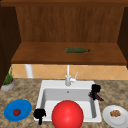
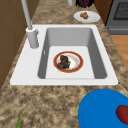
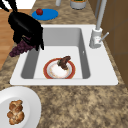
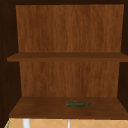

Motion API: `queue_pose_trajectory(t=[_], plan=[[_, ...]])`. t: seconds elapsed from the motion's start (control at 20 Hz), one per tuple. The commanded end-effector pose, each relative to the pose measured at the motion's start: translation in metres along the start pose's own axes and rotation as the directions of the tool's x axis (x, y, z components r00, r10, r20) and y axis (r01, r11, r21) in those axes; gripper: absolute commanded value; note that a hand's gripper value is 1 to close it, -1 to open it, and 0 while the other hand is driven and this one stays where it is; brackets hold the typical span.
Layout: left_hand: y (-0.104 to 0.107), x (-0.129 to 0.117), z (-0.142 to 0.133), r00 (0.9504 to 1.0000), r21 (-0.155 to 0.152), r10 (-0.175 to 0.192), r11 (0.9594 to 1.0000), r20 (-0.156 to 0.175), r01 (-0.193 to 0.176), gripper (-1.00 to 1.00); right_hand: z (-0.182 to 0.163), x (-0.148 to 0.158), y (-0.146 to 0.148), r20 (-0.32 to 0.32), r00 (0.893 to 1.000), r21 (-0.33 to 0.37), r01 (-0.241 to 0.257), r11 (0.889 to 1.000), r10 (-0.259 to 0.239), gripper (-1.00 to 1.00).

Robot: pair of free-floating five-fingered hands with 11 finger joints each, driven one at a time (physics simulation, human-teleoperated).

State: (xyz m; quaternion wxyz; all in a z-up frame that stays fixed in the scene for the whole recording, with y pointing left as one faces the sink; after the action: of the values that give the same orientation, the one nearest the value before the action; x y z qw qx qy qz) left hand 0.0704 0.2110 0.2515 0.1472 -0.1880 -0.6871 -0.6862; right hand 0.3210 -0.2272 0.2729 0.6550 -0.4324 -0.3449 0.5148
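The right hand (image 1: 95, 90) hangs over the right rim of the white sink (image 1: 47, 85), its black fingers curled round a bunch of dark purple grapes (image 1: 97, 96). In the right side view this hand (image 3: 25, 26) sits above the sink's far-left corner, with the grapes (image 3: 21, 48) dangling under the palm and partly over the edge of the basin. The left hand (image 1: 39, 114) floats at the sink's front left corner, just beside a flat blue plate (image 1: 13, 108); its fingers point downwards, and I cannot tell whether they are spread or closed.

At the bottom of the basin lies a round white plate with a red rim (image 3: 59, 69), carrying a dark brown lump of food (image 3: 64, 62). In the front view a large red ball-like shape (image 1: 67, 114) covers the front of the basin. A grey metal tap (image 1: 68, 76) stands at the back of the sink. The blue plate bears a small red tomato (image 1: 16, 112). On the speckled brown stone bench (image 1: 27, 87), to the right of the sink, a white plate (image 1: 110, 119) holds a brown pastry (image 1: 115, 113). A potted green plant (image 1: 8, 81) stands at the far left. On the lower wooden cabinet shelf (image 4: 37, 107) above, a dark green bottle (image 4: 77, 104) lies on its side.
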Motion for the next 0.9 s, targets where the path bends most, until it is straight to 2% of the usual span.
queue_pose_trajectory(t=[0.0, 0.4, 0.85], plan=[[0.000, 0.000, 0.000, 1.0000, 0.000, 0.000, 1.0000, 0.000, 0.000, 0.00, 0.013, 0.023, -0.012, 0.028, 1.000, -0.007, -0.013, 1.000, 0.014, 1.00], [0.000, 0.000, 0.000, 1.0000, 0.000, 0.000, 1.0000, 0.000, 0.000, 0.00, 0.047, 0.067, -0.032, 0.023, 1.000, -0.003, -0.004, 1.000, 0.004, 1.00], [0.000, 0.000, 0.000, 1.0000, 0.000, 0.000, 1.0000, 0.000, 0.000, 0.00, 0.105, 0.106, -0.050, 0.014, 1.000, -0.030, 0.009, 1.000, -0.009, 1.00]])
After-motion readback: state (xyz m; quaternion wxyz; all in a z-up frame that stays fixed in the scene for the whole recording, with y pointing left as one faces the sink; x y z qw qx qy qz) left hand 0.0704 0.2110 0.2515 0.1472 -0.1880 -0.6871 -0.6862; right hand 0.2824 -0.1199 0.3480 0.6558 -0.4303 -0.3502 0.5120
